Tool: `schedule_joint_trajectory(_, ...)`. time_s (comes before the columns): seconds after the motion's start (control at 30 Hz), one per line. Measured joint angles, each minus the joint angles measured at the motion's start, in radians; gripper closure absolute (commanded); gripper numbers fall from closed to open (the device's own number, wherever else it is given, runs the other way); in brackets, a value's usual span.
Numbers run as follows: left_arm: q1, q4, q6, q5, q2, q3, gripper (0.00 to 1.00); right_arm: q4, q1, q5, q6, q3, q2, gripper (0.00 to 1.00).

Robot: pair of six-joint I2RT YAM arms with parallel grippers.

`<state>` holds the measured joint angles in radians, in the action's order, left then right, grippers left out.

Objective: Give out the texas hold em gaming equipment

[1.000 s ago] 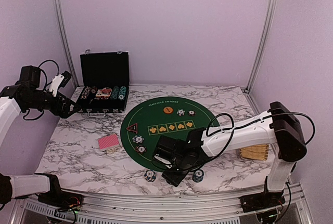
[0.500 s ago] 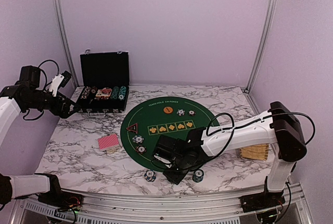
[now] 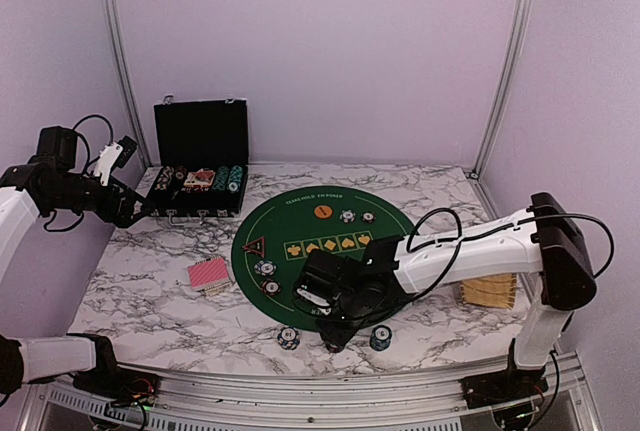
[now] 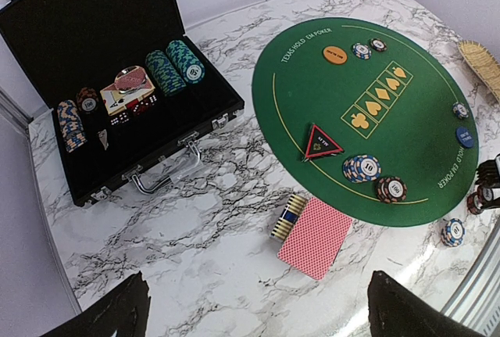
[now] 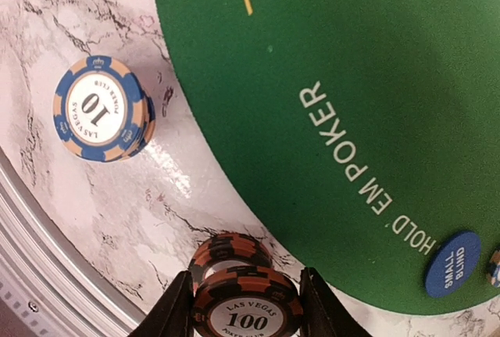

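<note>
Entry, near edge of the bench [image 3: 150, 301]: the right fingers [image 5: 173, 312] were wider a second ago and have narrowed onto a dark red chip stack [image 5: 248, 310] marked 100. In the wrist view both sit against its rim; we judge the grip made, though we cannot tell whether the stack has left the marble. It stands just off the near rim of the green mat [image 5: 351, 79], with a second dark red stack [image 5: 229, 249] close behind it and a blue stack [image 5: 101, 109] marked 10 apart to one side. Overhead, the right arm has also shifted a little over the spot. Left fingers [image 4: 105, 313]: spread fully wide, nothing between them, unmoved above the open black case [image 4: 101, 63], where further chips lie in rows. Also on hand: red-backed cards [image 4: 316, 235] on the marble beside the mat, and the triangular marker [image 4: 322, 141], orange button [image 4: 334, 55] and blue button [image 5: 453, 263] on the felt. Meaning for the task, as we read it — one more stake is about to go to a player's place, several stacks being already set out.
</note>
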<state>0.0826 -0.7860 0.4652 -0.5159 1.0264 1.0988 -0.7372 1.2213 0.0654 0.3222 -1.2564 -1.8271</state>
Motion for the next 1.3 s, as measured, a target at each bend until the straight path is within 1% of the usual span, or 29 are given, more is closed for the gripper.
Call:
schedule_joint_trajectory(0.27, 0.000, 0.000, 0.004, 0.000, 0.000, 0.000, 0.01, 0.002, -0.100, 0.008, -0.001, 0.005, 0.055, 0.67)
schedule_joint_trajectory(0.47, 0.000, -0.001, 0.009, 0.000, -0.001, 0.000, 0.01, 0.025, -0.169, 0.013, -0.001, 0.066, 0.063, 0.68)
schedule_joint_trajectory(0.67, 0.000, -0.001, 0.013, 0.001, -0.001, 0.000, 0.01, 0.048, -0.204, 0.011, -0.005, 0.122, 0.062, 0.68)
schedule_joint_trajectory(0.9, 0.000, -0.001, 0.014, 0.001, -0.001, 0.000, 0.01, 0.080, -0.217, 0.004, -0.006, 0.140, 0.062, 0.67)
schedule_joint_trajectory(0.93, 0.000, -0.001, 0.014, 0.001, -0.001, 0.000, 0.01, 0.084, -0.217, 0.004, -0.006, 0.144, 0.062, 0.66)
schedule_joint_trajectory(1.0, 0.000, -0.001, 0.014, 0.001, -0.001, 0.000, 0.01, 0.092, -0.217, 0.003, -0.006, 0.154, 0.060, 0.58)
schedule_joint_trajectory(1.13, 0.000, -0.001, 0.015, 0.001, -0.006, 0.000, 0.01, 0.099, -0.217, -0.004, -0.006, 0.168, 0.054, 0.48)
schedule_joint_trajectory(1.2, 0.000, -0.001, 0.015, 0.001, -0.009, 0.000, 0.01, 0.103, -0.217, -0.006, -0.008, 0.168, 0.052, 0.45)
schedule_joint_trajectory(1.3, 0.000, -0.002, 0.015, 0.001, -0.011, 0.000, 0.01, 0.107, -0.218, -0.007, -0.008, 0.168, 0.052, 0.43)
